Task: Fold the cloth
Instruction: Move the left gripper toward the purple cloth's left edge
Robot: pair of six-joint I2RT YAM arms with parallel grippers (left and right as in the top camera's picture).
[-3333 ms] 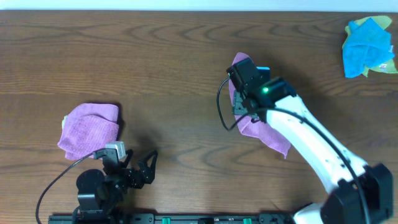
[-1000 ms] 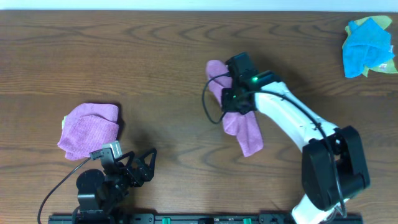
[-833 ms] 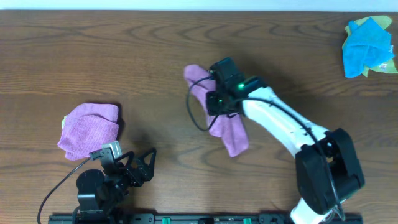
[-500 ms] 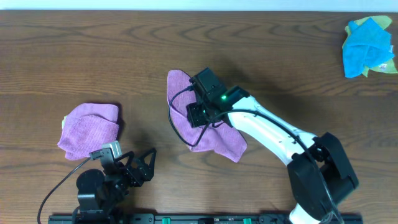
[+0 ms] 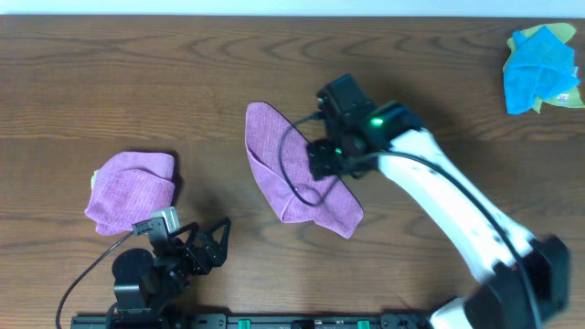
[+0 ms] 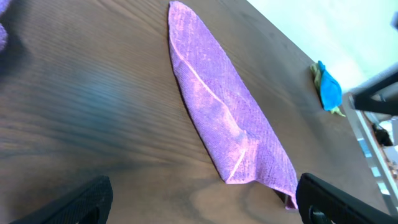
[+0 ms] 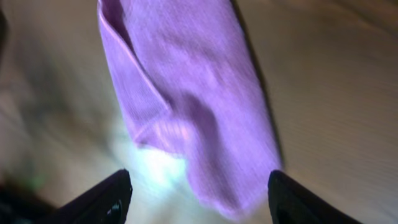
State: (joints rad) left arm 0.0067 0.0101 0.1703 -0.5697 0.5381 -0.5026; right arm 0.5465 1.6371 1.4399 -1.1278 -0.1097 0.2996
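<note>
Wooden table (image 5: 137, 73) bears the cloth (image 5: 270, 155); right fingers (image 7: 99, 198) spread above it.

The cloth (image 5: 271, 160) lies on the table (image 5: 137, 73), folded cloth (image 5: 132, 190) at left.

Part of the cloth (image 5: 274, 164) beneath right end effector (image 5: 327, 160)

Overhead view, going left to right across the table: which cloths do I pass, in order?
Folded purple cloth → spread purple cloth → blue cloth.
</note>
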